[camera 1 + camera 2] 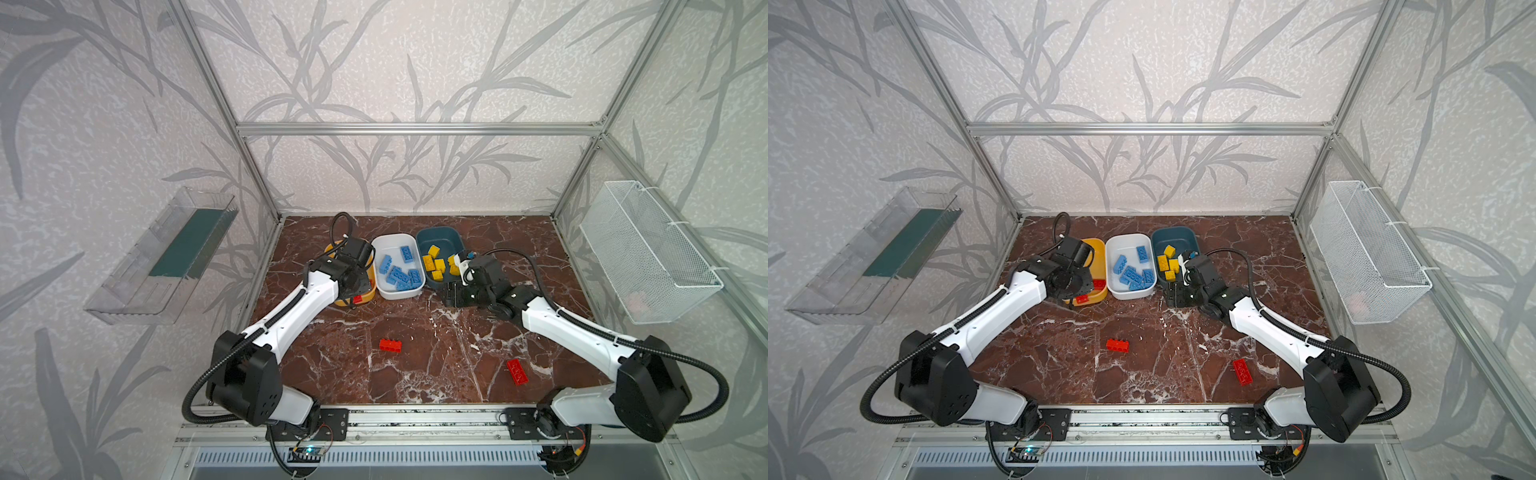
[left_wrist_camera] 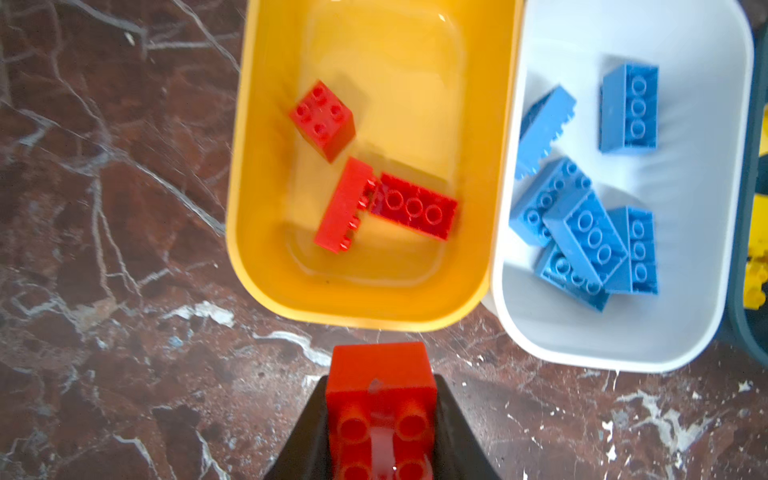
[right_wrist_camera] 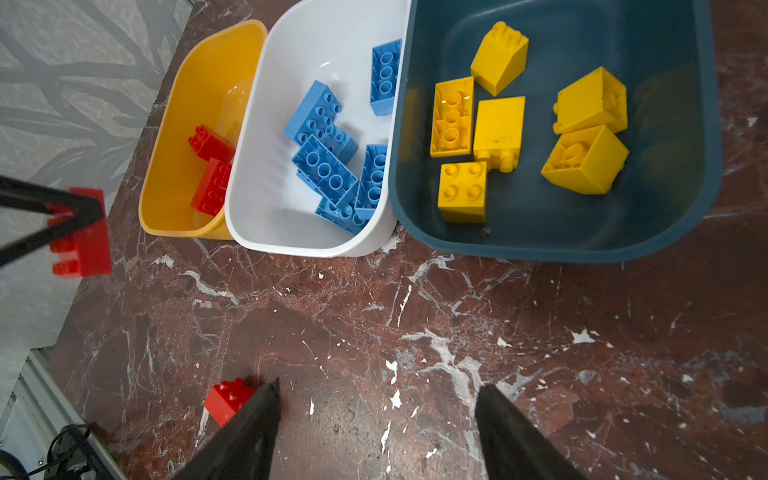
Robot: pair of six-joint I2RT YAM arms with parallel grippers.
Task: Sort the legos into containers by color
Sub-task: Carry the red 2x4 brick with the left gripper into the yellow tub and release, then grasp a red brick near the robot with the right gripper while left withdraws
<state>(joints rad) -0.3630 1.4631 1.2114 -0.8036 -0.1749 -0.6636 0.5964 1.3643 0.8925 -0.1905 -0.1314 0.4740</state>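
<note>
One red brick (image 2: 376, 361) sits clamped in the left gripper (image 2: 381, 382), hanging just short of the yellow tub (image 2: 361, 322) and its near rim (three red bricks (image 2: 415, 212) lie inside). It should clear the rim before being let go. The left arm stretches forward, wrist bent down. The right gripper (image 3: 376, 395) gapes empty above the table (image 3: 374, 311).

yellow tub (image 2: 257, 187) — red bricks (image 2: 415, 212), veined maroon table (image 2: 104, 208)

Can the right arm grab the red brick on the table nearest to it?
Probably yes. That red brick lies alone on the table with nothing on top of it, and the right hand is open and empty. The arm would need to fold back toward itself, though.
</note>
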